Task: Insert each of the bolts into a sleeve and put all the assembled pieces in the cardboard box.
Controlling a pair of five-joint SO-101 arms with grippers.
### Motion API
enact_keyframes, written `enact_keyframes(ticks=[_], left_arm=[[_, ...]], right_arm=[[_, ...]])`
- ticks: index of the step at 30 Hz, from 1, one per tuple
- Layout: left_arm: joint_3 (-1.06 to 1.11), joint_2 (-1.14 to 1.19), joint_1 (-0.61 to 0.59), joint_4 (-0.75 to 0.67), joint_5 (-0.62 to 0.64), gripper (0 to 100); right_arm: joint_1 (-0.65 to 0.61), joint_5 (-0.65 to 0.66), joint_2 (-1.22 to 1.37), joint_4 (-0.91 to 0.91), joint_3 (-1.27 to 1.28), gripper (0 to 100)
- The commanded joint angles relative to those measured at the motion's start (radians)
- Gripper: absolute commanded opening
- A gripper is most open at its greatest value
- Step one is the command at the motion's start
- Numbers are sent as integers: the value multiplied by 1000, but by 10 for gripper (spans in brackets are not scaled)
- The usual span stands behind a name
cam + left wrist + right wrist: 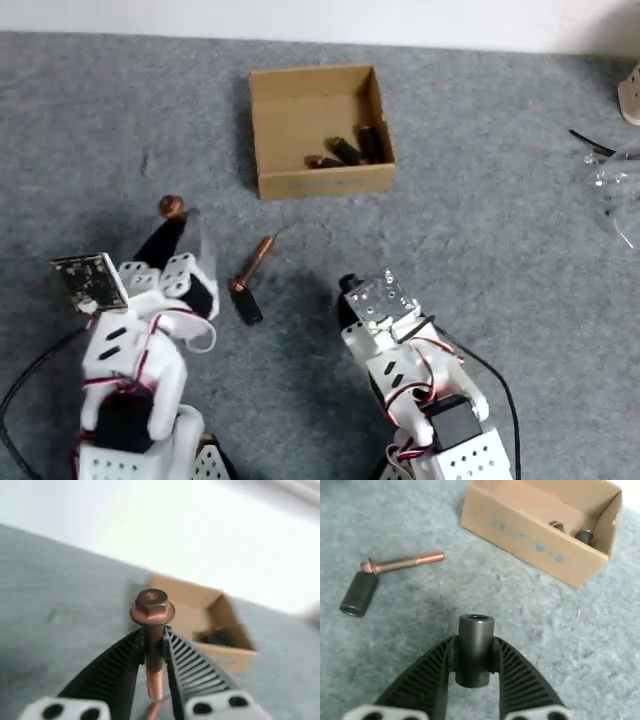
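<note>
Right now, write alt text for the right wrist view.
The right pincer grips a black sleeve over grey carpet. Farther off lie a copper bolt beside a loose sleeve, and the cardboard box holding dark pieces.

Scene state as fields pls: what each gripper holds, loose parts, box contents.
left gripper: jaws shut on held bolt, head up
right gripper: jaws shut on held sleeve, upright, open end up
loose bolt: lying flat, head by loose sleeve
loose sleeve: on its side
cardboard box: open, holds dark pieces; count unclear
</note>
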Motion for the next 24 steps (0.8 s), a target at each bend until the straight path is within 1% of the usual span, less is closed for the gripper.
enact_keyframes(ticks=[1,4,10,13,18,20,24], left_arm=[[41,-2,71,-198,124,5],[50,-2,120,-209,166,5],[28,-2,197,-181,172,5],[-38,-2,260,-109,172,5],[-194,-2,400,94,172,5],[-228,-2,421,124,172,5],[-226,-2,421,126,170,5]], right_arm=[[-54,-12,-16,5,-12,5],[-116,-12,-16,5,-21,5],[-203,-12,-16,7,-124,5],[-205,-12,-16,7,-157,5],[-208,-8,-16,7,-165,5],[-208,-8,-16,7,-165,5],[-220,-6,-16,1,-165,5]])
